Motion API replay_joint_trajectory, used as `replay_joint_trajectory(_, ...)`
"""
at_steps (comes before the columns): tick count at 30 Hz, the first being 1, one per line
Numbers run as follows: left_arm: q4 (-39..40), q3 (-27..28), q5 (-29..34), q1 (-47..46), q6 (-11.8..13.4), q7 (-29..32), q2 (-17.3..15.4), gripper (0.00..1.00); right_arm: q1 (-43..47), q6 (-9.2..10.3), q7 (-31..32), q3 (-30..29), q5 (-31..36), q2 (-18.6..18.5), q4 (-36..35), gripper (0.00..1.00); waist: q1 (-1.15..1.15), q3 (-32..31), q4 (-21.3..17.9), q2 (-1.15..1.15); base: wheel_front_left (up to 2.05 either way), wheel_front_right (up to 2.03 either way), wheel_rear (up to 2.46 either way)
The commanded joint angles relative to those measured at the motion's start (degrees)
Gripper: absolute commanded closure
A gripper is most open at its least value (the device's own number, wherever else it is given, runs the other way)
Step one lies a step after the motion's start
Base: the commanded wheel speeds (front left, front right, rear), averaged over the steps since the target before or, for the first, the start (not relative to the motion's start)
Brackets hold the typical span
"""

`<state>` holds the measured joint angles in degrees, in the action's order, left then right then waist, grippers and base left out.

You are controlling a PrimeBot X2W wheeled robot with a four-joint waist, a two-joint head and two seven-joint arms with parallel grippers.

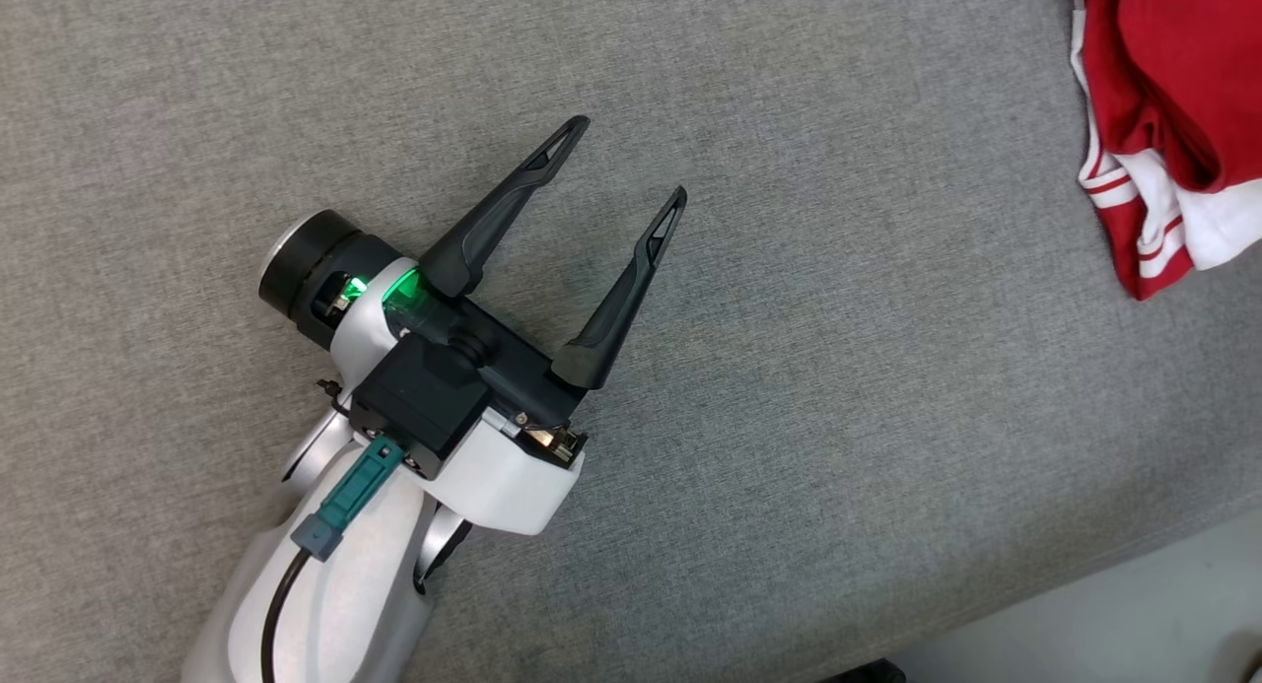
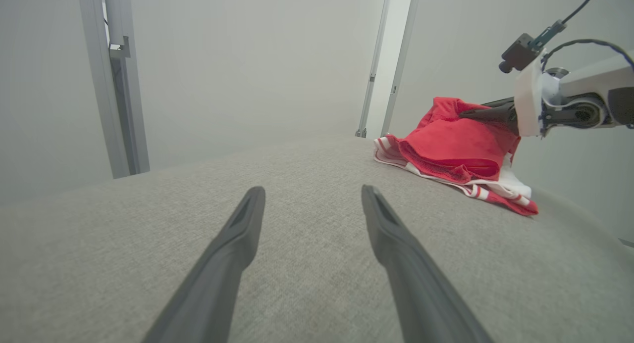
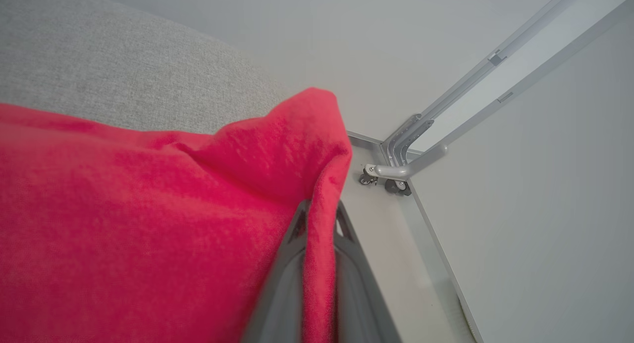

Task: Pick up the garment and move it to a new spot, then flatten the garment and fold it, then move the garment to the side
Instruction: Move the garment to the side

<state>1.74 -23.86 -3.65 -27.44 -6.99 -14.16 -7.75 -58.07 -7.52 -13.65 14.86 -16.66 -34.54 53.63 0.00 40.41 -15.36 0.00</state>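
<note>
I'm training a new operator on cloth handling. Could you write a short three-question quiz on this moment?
1. True or false: the left gripper is open and apart from the garment.
2. Which gripper is shut on the garment's red fabric?
A. the left gripper
B. the right gripper
C. neither
3. Missing word: the garment's striped trim is red and ____.

Key: 1 true; 2 B; 3 white.
</note>
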Motion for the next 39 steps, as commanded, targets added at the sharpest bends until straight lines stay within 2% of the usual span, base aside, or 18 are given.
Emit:
replay_joint_trajectory(1,-1.70,0.46,-0.42,0.90,0.31,0.37,-1.33,0.00,-0.80,0.06,-0.55,-0.10,0.74,-0.57,0.58,1.00,0.00,-0.08,0.49,0.00,0.00,0.00,0.00)
replay_joint_trajectory(3,-1.99,0.21,-0.54,0.94,0.44,0.21,-1.08,0.00,-1.26,0.06,-0.71,-0.21,0.62,-0.19,1.66,0.97,0.00,-0.34,1.16,0.00,0.00,0.00,0.00)
replay_joint_trajectory(4,-2.15,0.14,-0.69,1.02,0.52,0.10,-0.94,0.00,-1.14,0.06,-0.75,0.26,0.72,0.21,1.94,0.51,0.00,-0.64,1.48,0.00,0.00,0.00,0.00)
replay_joint_trajectory(5,-2.30,0.13,-0.91,1.20,0.66,0.03,-0.75,0.00,-1.00,0.06,-0.35,-0.17,-0.40,0.53,2.74,0.00,0.00,-1.06,1.74,0.00,0.00,0.00,0.00)
replay_joint_trajectory(17,-4.37,0.15,-4.15,3.28,2.10,-1.08,2.61,0.00,3.15,0.06,-1.14,1.94,-2.79,-1.43,4.70,0.00,0.00,-10.61,6.49,0.00,0.00,0.00,0.00)
replay_joint_trajectory(23,-3.76,2.09,-5.94,6.91,3.36,-1.08,3.88,0.00,6.13,0.05,-1.09,4.31,-5.63,-1.63,1.29,0.00,0.00,-17.93,10.67,0.00,0.00,0.00,0.00)
replay_joint_trajectory(28,-3.47,5.25,-6.79,10.12,4.69,-1.09,4.20,0.00,10.26,0.05,-1.16,4.99,-9.40,0.52,-4.32,0.00,0.00,-22.50,13.59,0.00,0.00,0.00,0.00)
replay_joint_trajectory(32,-3.12,10.31,-7.96,14.04,6.13,-1.03,4.52,0.00,17.84,0.05,-0.39,5.63,-13.04,4.99,-12.00,0.00,0.00,-26.87,16.42,0.00,0.00,0.00,0.00)
replay_joint_trajectory(39,-3.92,13.81,-8.22,18.54,6.52,-1.02,4.66,0.00,27.18,0.05,-1.10,2.47,-12.81,10.83,-21.34,0.00,0.00,-30.59,19.12,0.00,0.00,0.00,0.00)
